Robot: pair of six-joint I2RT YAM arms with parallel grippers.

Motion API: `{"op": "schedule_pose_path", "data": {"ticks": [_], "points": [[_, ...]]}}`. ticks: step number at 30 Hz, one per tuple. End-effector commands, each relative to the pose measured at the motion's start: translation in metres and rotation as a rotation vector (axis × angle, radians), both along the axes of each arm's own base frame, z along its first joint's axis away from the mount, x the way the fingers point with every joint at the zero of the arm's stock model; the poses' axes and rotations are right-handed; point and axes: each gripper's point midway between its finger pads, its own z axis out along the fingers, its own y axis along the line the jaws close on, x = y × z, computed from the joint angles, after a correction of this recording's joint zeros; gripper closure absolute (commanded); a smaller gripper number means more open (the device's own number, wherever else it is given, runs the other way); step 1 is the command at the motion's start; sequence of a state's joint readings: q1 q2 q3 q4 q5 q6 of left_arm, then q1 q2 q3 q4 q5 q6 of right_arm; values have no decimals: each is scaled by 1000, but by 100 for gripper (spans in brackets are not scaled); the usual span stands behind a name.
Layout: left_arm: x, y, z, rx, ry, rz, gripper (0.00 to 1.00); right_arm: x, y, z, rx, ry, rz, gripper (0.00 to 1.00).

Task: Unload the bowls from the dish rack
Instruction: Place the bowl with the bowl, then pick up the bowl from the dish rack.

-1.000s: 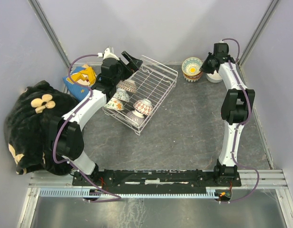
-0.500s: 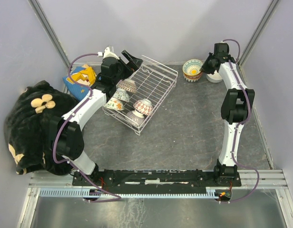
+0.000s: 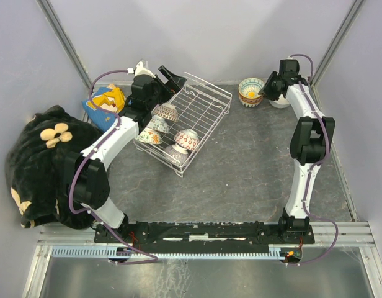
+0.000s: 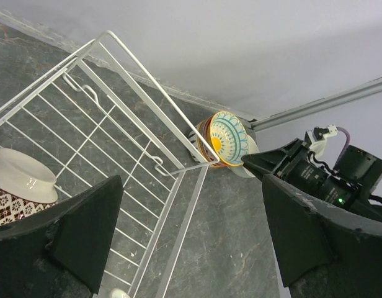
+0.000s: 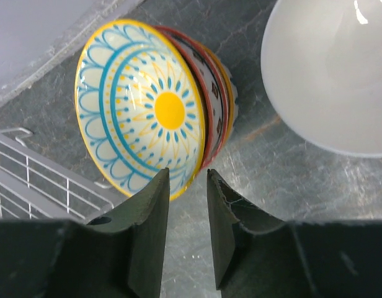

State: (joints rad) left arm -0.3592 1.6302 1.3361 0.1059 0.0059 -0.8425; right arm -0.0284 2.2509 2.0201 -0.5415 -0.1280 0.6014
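The dish rack (image 3: 211, 87) stands tilted at the back left with several patterned bowls (image 3: 186, 139) along its near side. My left gripper (image 3: 157, 73) hovers open over the rack's far left corner; the left wrist view shows the rack rim (image 4: 147, 71), several bowls (image 4: 20, 180) and nothing between the fingers. At the back right a stack of bowls (image 3: 250, 91) sits on the table, topped by a bowl with a blue-and-yellow sun pattern (image 5: 141, 105). My right gripper (image 5: 188, 172) is open, its jaws parted either side of that bowl's near rim without gripping it.
A plain white bowl (image 5: 340, 68) sits right beside the stack, against the right arm (image 3: 279, 101). A black plush with a flower (image 3: 45, 161) and a blue-and-yellow item (image 3: 104, 102) lie at the left. Walls close in at the back and sides.
My right gripper has opened. The left arm has not moved.
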Motion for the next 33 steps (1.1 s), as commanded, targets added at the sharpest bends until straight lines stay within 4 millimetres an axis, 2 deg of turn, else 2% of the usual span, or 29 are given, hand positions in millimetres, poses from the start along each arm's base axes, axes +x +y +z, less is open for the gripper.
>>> {"op": "schedule_pose_path", "data": {"ticks": [1, 8, 11, 13, 18, 19, 23, 24, 27, 33], "points": [[5, 1, 24, 21, -76, -8, 1, -8, 3, 82, -3, -181, 16, 60], [6, 1, 20, 27, -60, -8, 1, -38, 3, 123, -66, -255, 28, 52], [6, 2, 18, 33, -49, -6, 1, -48, 17, 141, -131, -312, 108, 50], [7, 1, 18, 38, -41, -8, 1, -54, 41, 156, -176, -388, 194, 48], [8, 3, 14, 71, -14, -3, 1, -77, 120, 176, -303, -582, 441, 37], [8, 5, 13, 84, -8, 5, 1, -82, 139, 177, -309, -613, 504, 36], [9, 14, 12, 109, 5, 19, 1, -95, 193, 175, -284, -664, 646, 33], [11, 16, 11, 113, 14, 19, 1, -98, 204, 174, -277, -672, 679, 32], [12, 21, 7, 126, 31, 18, 1, -108, 229, 170, -285, -700, 759, 18], [21, 34, -5, 128, 66, 20, 1, -130, 277, 164, -328, -767, 925, 12]]}}
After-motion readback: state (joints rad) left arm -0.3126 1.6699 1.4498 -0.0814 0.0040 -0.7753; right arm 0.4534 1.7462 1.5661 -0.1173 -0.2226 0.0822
